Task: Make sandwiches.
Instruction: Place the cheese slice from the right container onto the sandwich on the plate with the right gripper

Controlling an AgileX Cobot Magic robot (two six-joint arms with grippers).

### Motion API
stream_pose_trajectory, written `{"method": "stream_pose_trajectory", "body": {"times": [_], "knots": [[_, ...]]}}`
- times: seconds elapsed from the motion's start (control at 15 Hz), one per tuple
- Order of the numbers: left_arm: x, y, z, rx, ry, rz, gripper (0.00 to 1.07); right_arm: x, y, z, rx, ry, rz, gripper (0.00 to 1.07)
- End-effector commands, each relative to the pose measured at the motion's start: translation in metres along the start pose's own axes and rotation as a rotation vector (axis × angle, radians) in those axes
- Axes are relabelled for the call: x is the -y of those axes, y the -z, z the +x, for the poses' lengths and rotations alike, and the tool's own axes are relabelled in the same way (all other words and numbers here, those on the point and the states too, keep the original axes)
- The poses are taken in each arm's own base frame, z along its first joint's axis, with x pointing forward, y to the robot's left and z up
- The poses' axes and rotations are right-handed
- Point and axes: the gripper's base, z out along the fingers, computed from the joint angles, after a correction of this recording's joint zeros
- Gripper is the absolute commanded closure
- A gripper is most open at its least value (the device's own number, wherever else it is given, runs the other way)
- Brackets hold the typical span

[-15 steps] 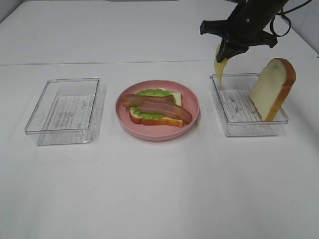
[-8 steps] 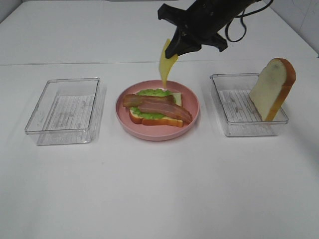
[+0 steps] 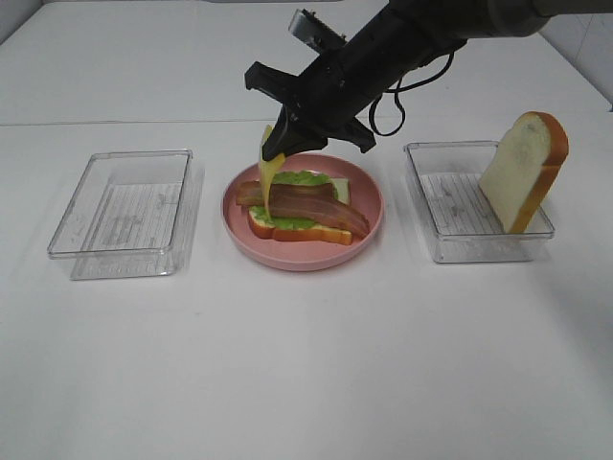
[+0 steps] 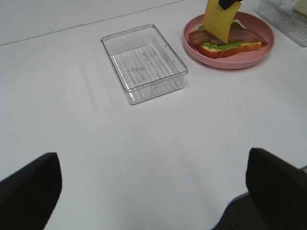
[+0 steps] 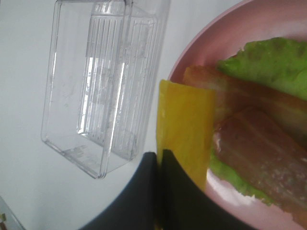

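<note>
Cheese slice (image 3: 267,178) hanging vertically, over bacon (image 3: 305,204)

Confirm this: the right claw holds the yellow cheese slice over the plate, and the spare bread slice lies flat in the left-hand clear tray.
Wrong on the bread. The bread slice leans upright in the right-hand clear tray, as the exterior high view shows. The right claw does hold the cheese slice over the plate.

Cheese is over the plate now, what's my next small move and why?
Probably lower the right gripper slightly and ease right: the cheese slice hangs over the left end of the bacon, off-centre on the open sandwich, so letting go now could drape it off the edge.
</note>
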Motion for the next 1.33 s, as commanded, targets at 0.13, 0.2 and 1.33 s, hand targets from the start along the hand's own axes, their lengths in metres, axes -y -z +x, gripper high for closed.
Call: {"method": "stream_pose_trajectory", "body": {"times": [0.13,0.2,1.33], "knots": [[0.0,0.001,0.0,0.015,0.004,0.003,0.07,0.008,0.0,-0.002,0.024,-0.027,0.078,1.07],[0.0,0.001,0.0,0.015,0.004,0.003,0.07,0.01,0.0,-0.002,0.023,-0.033,0.098,1.07],[0.0,0.001,0.0,0.015,0.004,0.003,0.07,0.024,0.026,0.001,-0.024,-0.012,0.344,0.35]]}}
